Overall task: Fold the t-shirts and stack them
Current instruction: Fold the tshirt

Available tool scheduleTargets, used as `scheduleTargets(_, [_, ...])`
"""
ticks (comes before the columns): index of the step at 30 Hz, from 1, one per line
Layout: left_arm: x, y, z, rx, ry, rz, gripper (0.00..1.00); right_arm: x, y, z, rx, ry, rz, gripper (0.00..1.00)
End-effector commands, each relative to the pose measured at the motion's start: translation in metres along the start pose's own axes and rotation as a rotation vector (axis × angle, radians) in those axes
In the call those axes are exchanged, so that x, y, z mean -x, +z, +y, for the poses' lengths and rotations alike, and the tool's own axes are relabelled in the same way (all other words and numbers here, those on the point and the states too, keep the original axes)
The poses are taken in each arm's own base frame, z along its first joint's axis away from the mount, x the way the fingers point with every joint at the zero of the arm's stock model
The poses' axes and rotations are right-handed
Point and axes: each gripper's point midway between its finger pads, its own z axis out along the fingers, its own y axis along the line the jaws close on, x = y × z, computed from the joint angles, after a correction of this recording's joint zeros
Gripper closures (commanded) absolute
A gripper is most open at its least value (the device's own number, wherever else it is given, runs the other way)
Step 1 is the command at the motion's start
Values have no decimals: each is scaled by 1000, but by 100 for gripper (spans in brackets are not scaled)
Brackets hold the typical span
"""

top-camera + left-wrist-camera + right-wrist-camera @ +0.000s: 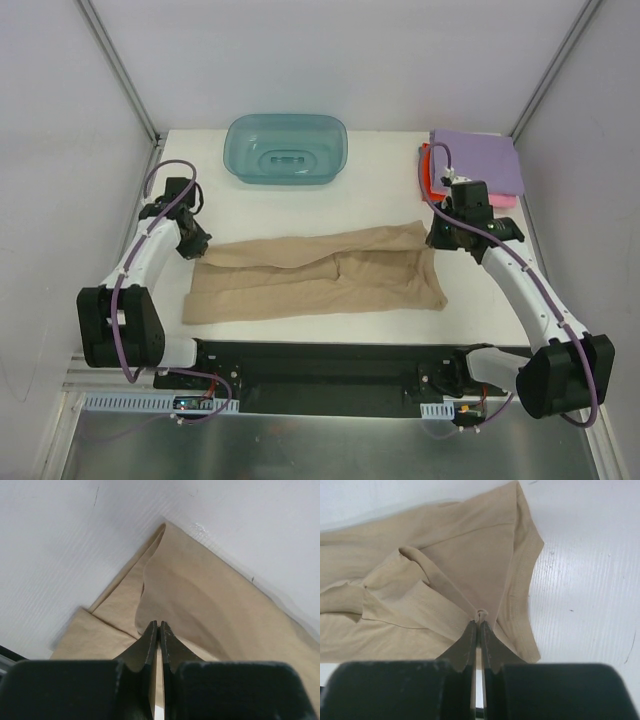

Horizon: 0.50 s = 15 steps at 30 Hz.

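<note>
The tan-beige t-shirt (320,275) lies folded lengthwise across the middle of the table. My left gripper (194,243) is at its far left corner, jaws shut on the cloth (190,600). My right gripper (440,237) is at its far right corner, shut on a pinch of the cloth (481,614) near the hem. A stack of folded t-shirts stands at the back right: lilac-purple (480,160) on top, pink (503,200) and red-orange (427,172) edges showing beneath.
A translucent teal plastic tub (286,149) stands at the back centre. White walls close in the table on the left, right and back. A black strip (330,362) runs along the near edge between the arm bases.
</note>
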Motion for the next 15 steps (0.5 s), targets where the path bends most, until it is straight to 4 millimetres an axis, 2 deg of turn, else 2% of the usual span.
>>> scheduleTargets(1, [13, -11, 6, 4, -45, -75, 100, -14, -5, -11, -47, -10, 30, 99])
scheduleTargets(3, [10, -13, 11, 14, -54, -73, 100, -21, -1, -13, -51, -10, 48, 99])
scheduleTargets(6, [3, -9, 20, 40, -67, -72, 92, -31, 2, -15, -56, -5, 73, 98])
scheduleTargets(9, [-10, -1, 27, 69, -69, -35, 87, -50, 7, -12, -27, 6, 125, 91])
scheduleTargets(11, [-21, 6, 35, 97, -80, -10, 75, -66, 8, -8, -7, 40, 174, 85])
scheduleTargets(13, [-27, 9, 42, 125, -85, -1, 63, -95, 9, -12, -29, 80, 258, 80])
scheduleTargets(14, [-30, 9, 45, 132, -91, 1, 43, -107, 8, -12, -30, 107, 291, 71])
scheduleTargets(15, [-31, 7, 47, 136, -95, 1, 34, -119, 5, -14, -37, 116, 329, 63])
